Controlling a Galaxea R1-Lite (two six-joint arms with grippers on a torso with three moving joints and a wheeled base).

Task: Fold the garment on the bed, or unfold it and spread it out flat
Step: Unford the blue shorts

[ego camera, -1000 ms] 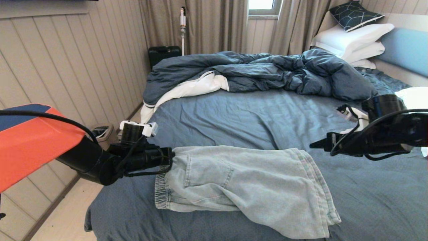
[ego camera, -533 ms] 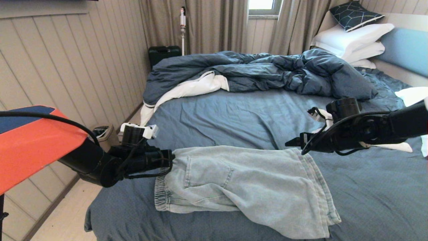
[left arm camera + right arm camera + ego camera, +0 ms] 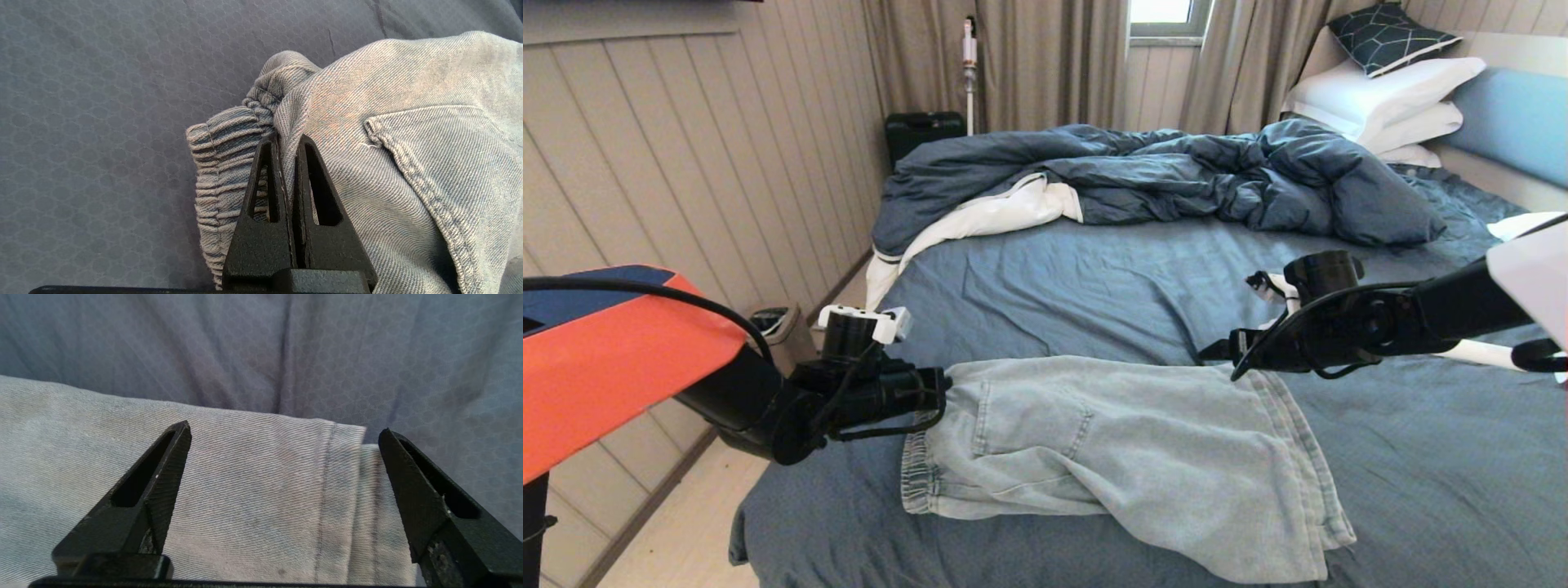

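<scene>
While the left gripper (image 3: 286,141) clenches the garment's (image 3: 1111,457) waistband, the right gripper (image 3: 284,437) hovers spread over its hem

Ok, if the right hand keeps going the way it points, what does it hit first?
Probably the hem corner of the shorts: the open right hand frames it, blue sheet beyond. Depth unclear.

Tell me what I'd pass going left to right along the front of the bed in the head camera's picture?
Left gripper, shut on the shorts' waistband → elastic waistband → patch pocket → hemmed leg ends of the shorts, with the open right gripper hanging over their far corner → bare sheet of the bed.
</scene>
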